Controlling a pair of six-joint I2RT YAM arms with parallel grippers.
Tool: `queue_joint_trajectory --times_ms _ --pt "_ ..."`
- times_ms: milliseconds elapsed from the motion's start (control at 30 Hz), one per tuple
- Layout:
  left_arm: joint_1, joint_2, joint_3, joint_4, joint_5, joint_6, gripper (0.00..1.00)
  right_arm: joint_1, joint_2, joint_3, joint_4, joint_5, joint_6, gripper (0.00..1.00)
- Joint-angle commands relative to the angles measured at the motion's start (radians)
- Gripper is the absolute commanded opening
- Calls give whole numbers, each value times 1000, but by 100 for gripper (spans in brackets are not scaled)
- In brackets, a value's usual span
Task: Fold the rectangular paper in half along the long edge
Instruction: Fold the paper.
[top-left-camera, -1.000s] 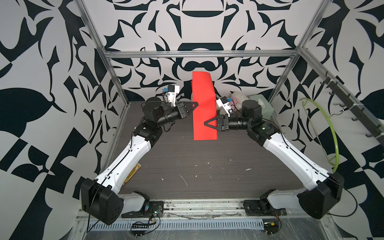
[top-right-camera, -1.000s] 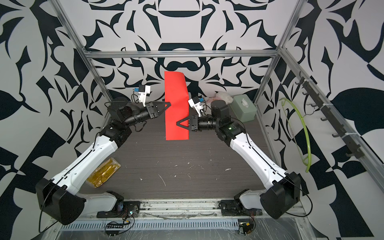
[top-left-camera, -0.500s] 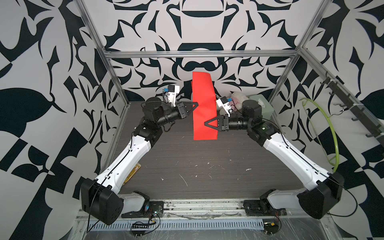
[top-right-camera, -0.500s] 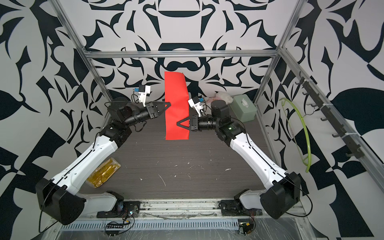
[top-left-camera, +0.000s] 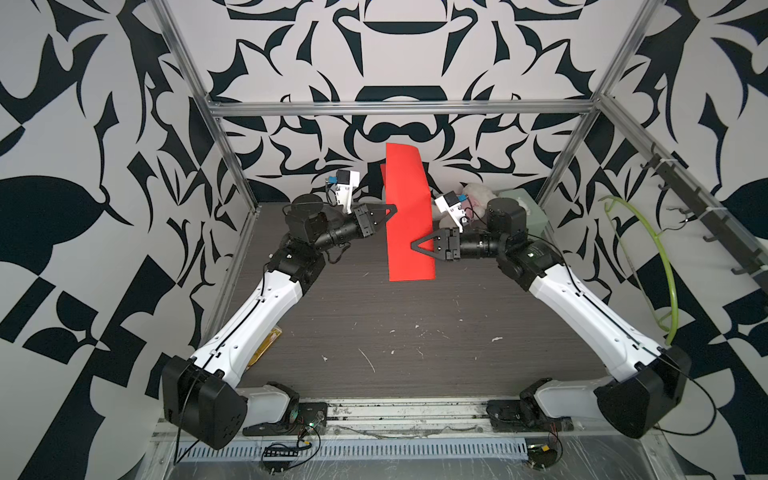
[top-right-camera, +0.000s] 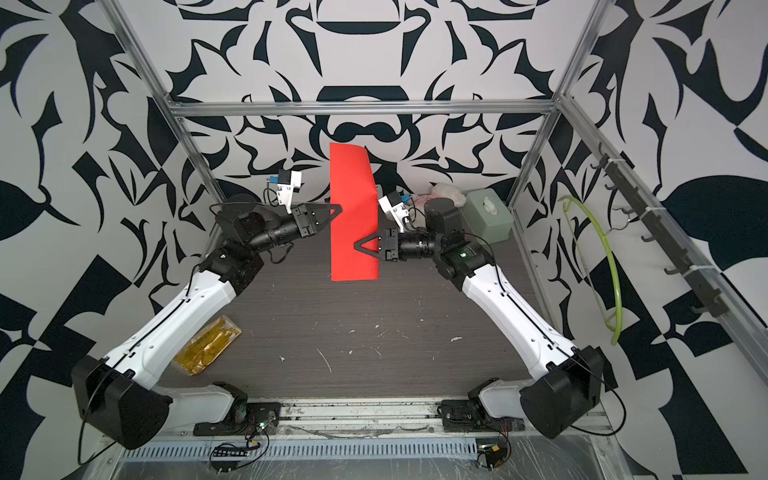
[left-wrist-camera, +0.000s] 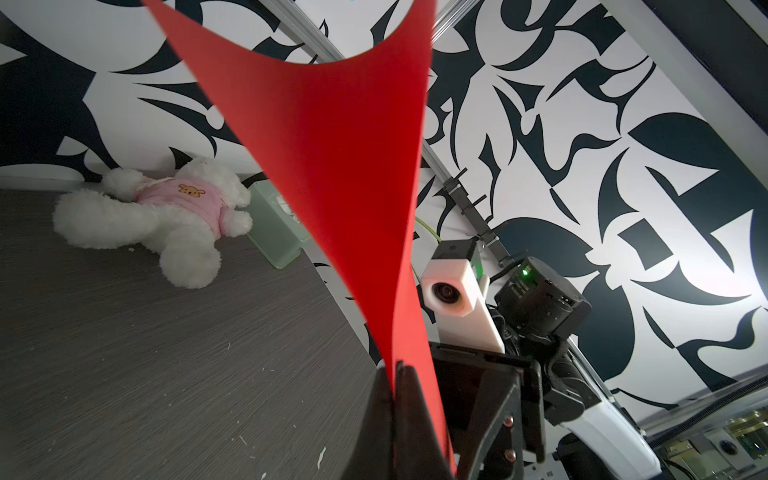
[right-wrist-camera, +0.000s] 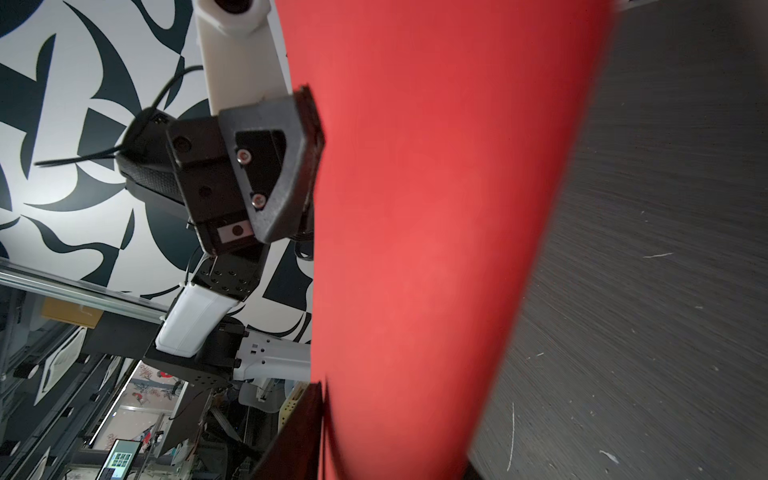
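- Rectangular paper (top-left-camera: 409, 232): you have the red sheet held up on end in the air over the far middle of the table (top-left-camera: 374, 324). Its long edges run up and down and its top end curls over. Both top views show it between the two grippers.
- Left gripper (top-left-camera: 390, 210): you see it reach in level to the sheet's left long edge, about halfway up. In the left wrist view its fingers (left-wrist-camera: 409, 399) are pressed together with the paper pinched between them.
- Right gripper (top-left-camera: 415, 247): it reaches in level from the opposite side, lower on the sheet, with one triangular finger lying across the red face. In the right wrist view you get only one dark finger (right-wrist-camera: 305, 432) beside the blurred paper edge, so you cannot tell whether it is gripping or standing apart.
- White plush bear (left-wrist-camera: 166, 220): it wears a pink shirt and lies at the far edge of the table, against the wall.
- Pale green box (top-right-camera: 486, 220): it stands just beside the bear, in the far right corner.
- Yellow packet (top-right-camera: 208, 351): it lies flat near the left arm's base.
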Motion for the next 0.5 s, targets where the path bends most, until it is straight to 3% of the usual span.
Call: queue_joint_trajectory --times_ms 0,100,267,467 --pt "-2 5 14 9 23 -1 0 -17 -29 48 64 -6 -3 36" --pt "-2 3 11 12 28 -7 0 -22 -12 57 87 -15 9 28" --pt "-2 -1 9 6 27 -4 0 -31 0 51 146 -32 48 0" --pt "-2 -4 11 4 23 -1 0 -42 -6 61 162 -53 58 0"
